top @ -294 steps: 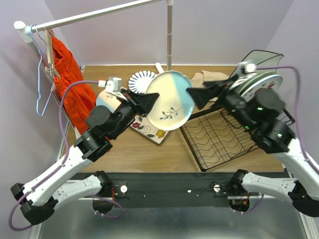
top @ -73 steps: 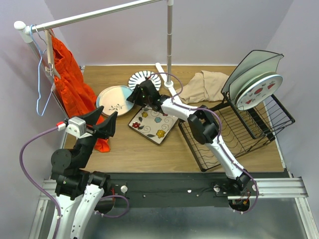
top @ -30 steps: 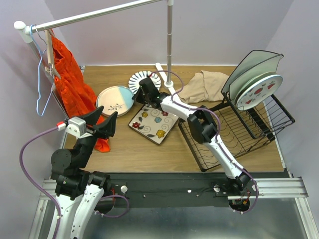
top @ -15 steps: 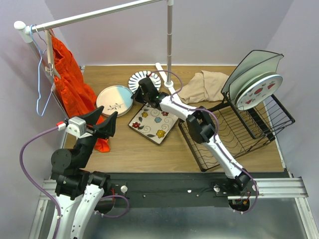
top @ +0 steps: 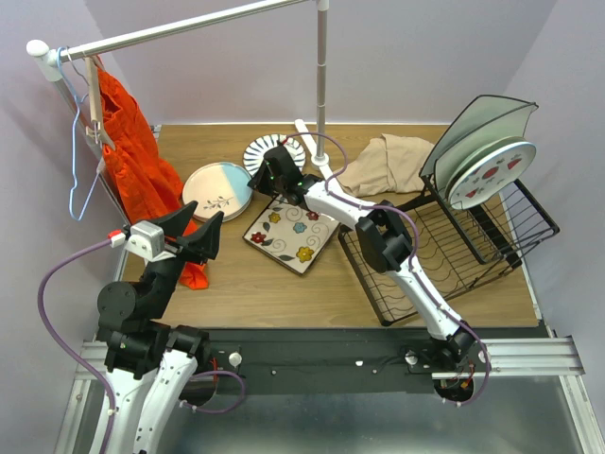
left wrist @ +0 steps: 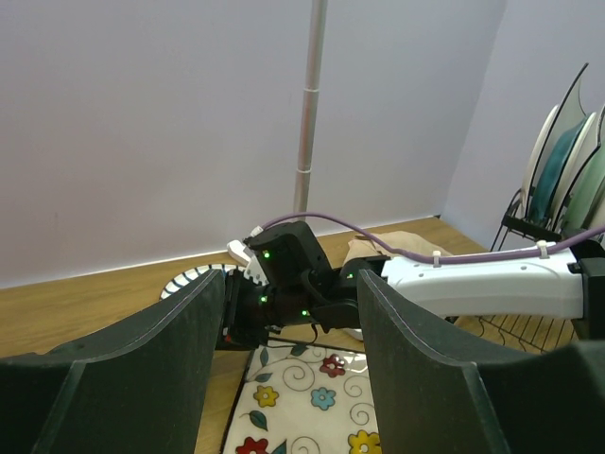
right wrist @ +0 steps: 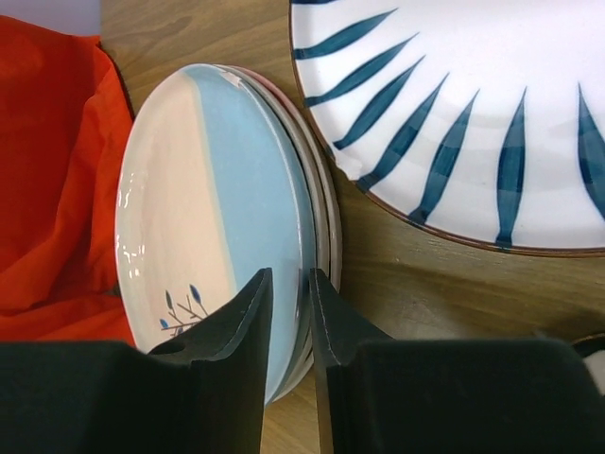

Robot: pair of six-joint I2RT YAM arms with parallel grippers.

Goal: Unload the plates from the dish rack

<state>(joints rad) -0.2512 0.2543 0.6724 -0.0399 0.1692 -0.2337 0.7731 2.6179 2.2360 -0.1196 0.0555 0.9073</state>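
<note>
At least four plates had been unloaded and lay on the table, left of the dish rack: the pink-and-blue plate atop at least one other at the far left, the striped plate just beyond it, and the square floral plate nearer, close to the rack's left edge. In the rack's upright section at the far right, the red-spotted plate and at least two paler plates behind it stood unremoved, so the task was judged to be roughly half done.

The right gripper was held at the right rim of the pink-and-blue plate, its jaws narrow and astride that rim; whether the rim was pressed could not be told. The left gripper was held raised at the near left, its jaws wide and empty.

The pink-and-blue plate was seen lying flat and face up, seemingly on another plate. Being round, it had no long axis. The floral plate lay flat with one corner turned near. The racked plates stood on edge, faces turned right and near.
</note>
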